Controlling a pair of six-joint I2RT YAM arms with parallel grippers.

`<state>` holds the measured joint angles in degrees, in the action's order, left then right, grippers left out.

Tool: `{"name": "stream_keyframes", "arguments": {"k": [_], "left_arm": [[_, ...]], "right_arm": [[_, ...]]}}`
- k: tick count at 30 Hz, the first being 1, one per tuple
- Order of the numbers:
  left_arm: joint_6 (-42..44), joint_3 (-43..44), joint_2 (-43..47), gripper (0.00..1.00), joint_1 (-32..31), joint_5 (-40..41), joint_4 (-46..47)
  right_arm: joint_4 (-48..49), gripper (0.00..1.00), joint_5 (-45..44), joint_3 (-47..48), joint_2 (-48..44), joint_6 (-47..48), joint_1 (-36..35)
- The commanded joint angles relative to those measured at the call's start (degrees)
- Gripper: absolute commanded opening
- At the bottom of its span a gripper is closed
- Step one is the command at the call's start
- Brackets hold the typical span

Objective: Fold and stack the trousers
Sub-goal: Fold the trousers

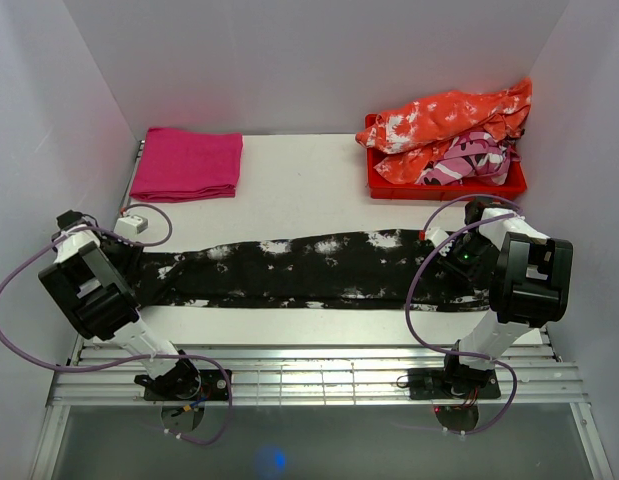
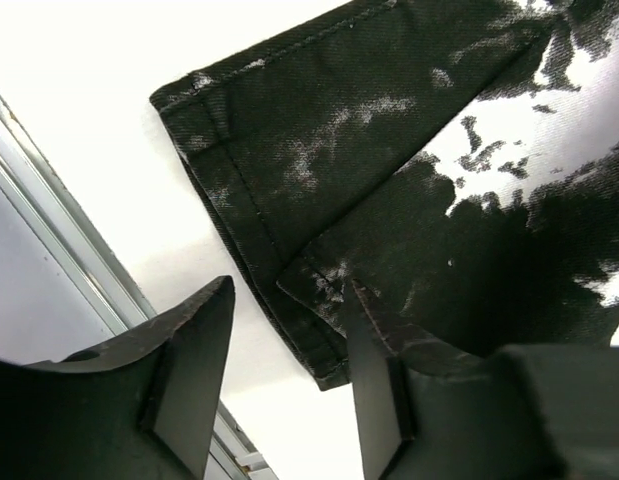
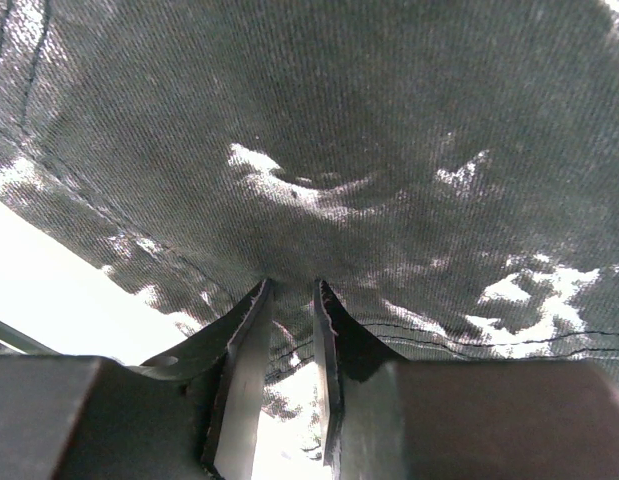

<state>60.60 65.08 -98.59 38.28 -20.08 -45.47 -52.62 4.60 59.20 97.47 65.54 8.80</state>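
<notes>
The long black soft-fabric trousers (image 1: 309, 270), mottled with white tie-dye splotches, lie stretched flat across the white desk (image 1: 309, 190), parallel to its near edge, with the hems toward the left edge and the waist toward the right. They look doubled lengthwise, one leg over the other (the left wrist view shows two hems layered), so I judge the first fold done. The crosswise folds and the stacking are left. The left pincer (image 2: 289, 300) stands apart over the hem corner, gripping nothing. The right pincer (image 3: 290, 288) is nearly together, its tips still slightly apart over the cloth at the waist end. A folded magenta cloth (image 1: 187, 163) sits at the far left corner, and a red plastic tray (image 1: 444, 192) holding a crumpled orange-and-white garment (image 1: 449, 120) at the far right. From above, both wrists hide the ends of the trousers, and whether the right pincer has any pinch on the cloth, or how deep, is hard to make out
</notes>
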Motion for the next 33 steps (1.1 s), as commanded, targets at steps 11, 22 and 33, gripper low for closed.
{"name": "stream_keyframes", "arguments": {"k": [11,22,33], "left_arm": [[-1.27,1.10,-3.19,0.42,-0.67,0.21,-2.78],[0.31,6.28,-1.26,0.01,-0.66,1.97,-4.62],[-1.36,11.65,-4.25,0.00,-2.77,1.45,-3.92]], "right_arm": [[2.87,0.26,-4.25,-1.01,2.11,1.61,0.34],[4.54,0.19,-6.62,-2.24,1.32,2.93,0.34],[5.51,0.16,-8.03,-3.48,0.26,3.98,0.34]]}}
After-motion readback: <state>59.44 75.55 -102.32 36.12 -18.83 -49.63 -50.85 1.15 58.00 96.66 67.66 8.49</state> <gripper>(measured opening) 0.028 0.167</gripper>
